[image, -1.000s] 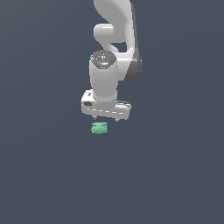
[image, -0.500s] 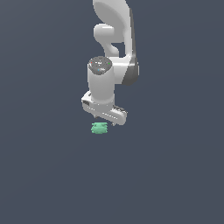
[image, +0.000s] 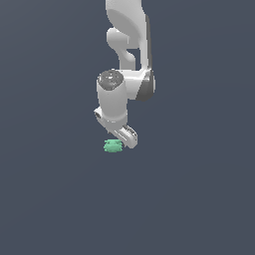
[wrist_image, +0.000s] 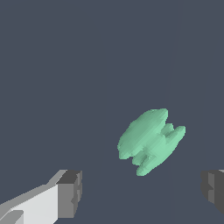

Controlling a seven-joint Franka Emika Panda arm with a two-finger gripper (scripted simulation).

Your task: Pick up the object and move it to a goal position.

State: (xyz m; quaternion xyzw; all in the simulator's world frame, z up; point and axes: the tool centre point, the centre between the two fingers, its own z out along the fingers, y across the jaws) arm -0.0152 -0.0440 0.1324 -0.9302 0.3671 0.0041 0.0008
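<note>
Gripper [wrist_image: 142, 192] hanging with fingers [wrist_image: 70, 192] spread wide; mint-green object [wrist_image: 151, 141] lying ahead of the fingertips, untouched

The object [image: 113, 146] is small, mint-green, lumpy, ridged; it lies free, ungrasped.

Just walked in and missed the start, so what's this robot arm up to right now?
A white robot arm is going for a small green blob lying on the dark floor. Its gripper hangs open just above the blob, slightly toward the exterior view's right. In the wrist view the fingers are spread wide and not touching the blob. Nothing is grasped.
</note>
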